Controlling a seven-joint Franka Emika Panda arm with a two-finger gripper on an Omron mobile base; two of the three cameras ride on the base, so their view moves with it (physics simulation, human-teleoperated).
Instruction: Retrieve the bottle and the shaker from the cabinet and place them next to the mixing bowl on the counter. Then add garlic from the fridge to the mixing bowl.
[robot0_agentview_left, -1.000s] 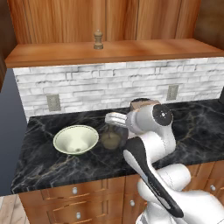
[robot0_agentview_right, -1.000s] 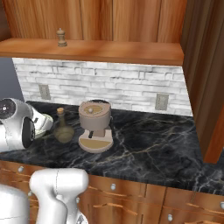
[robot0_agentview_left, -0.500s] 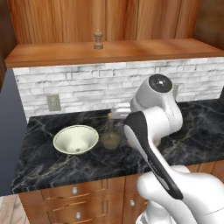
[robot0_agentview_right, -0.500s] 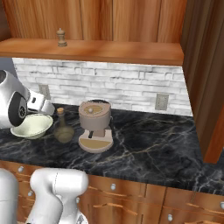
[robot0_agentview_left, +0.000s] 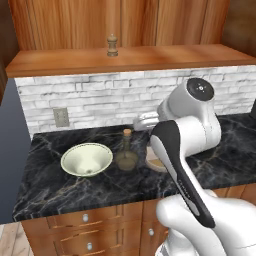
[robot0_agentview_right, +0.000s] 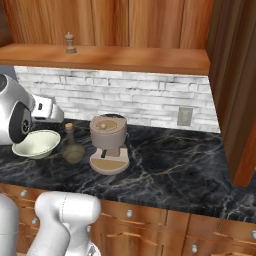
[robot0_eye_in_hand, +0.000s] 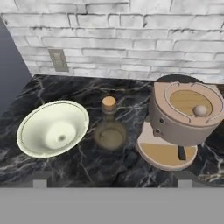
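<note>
Gripper (robot0_eye_in_hand: 112, 183) jaws spread wide, holding nothing, above the counter (robot0_eye_in_hand: 87, 168). Left to right in the hand view: pale bowl (robot0_eye_in_hand: 52, 129), corked bottle (robot0_eye_in_hand: 109, 130) just beside it, upright, then a tan coffee machine (robot0_eye_in_hand: 181, 122). Shaker (robot0_agentview_left: 113, 45) stands upright on the wooden shelf (robot0_agentview_left: 150, 57) above the brick wall (robot0_agentview_left: 100, 100).

A round tan-and-brown coffee machine (robot0_agentview_right: 109, 144) with a flat circular base stands on the black marble counter (robot0_agentview_right: 170, 170), near the white brick backsplash (robot0_agentview_right: 140, 95). Two grey wall outlets (robot0_agentview_left: 61, 117) (robot0_agentview_right: 185, 116) are set into the brick, one toward each end. Above the brick runs a wooden shelf (robot0_agentview_left: 150, 57) backed by wooden cabinet doors (robot0_agentview_right: 145, 22). Below the counter's front edge sit wooden drawers with small round silver knobs (robot0_agentview_left: 85, 218).
</note>
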